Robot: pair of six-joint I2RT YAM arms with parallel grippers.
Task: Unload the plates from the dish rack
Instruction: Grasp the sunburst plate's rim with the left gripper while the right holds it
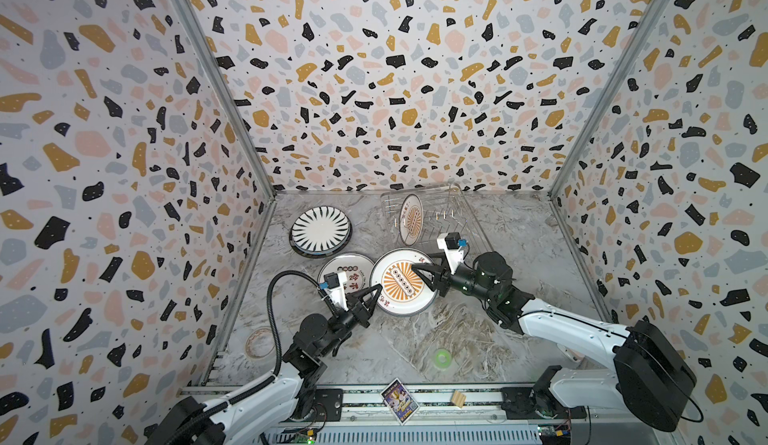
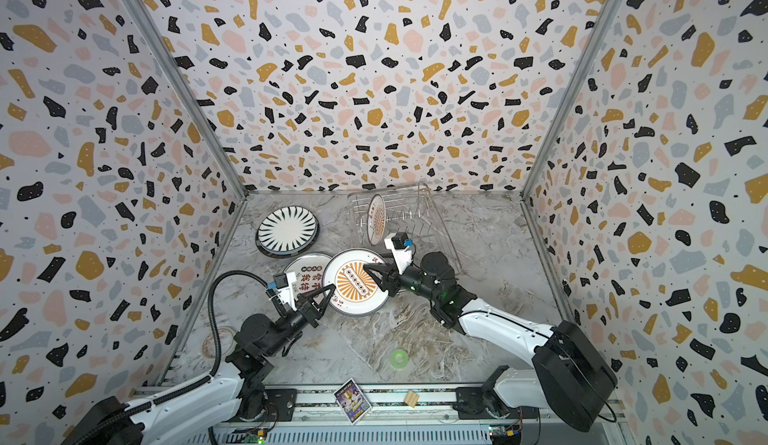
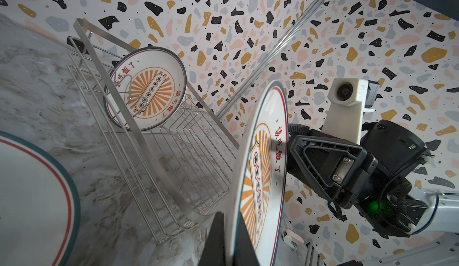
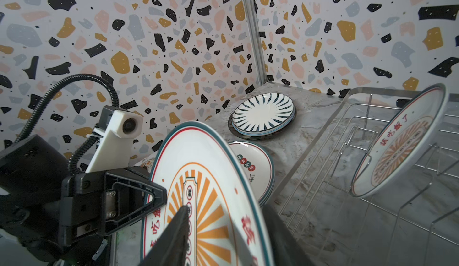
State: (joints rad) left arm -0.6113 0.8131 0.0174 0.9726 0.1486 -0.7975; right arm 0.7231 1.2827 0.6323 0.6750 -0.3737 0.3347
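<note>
L claw (image 1: pixel 376 293) pinches near rim of sunburst plate (image 1: pixel 399 297), held tilted; R claw (image 1: pixel 415 274) spread, jaws straddling opp. rim; 2nd plate (image 1: pixel 411 218) leans in dish rack (image 1: pixel 451 227).

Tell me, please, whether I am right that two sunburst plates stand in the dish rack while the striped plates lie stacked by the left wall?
Not quite: only one sunburst plate stands in the dish rack, as the left wrist view shows; the striped plates do lie stacked by the left wall.
</note>
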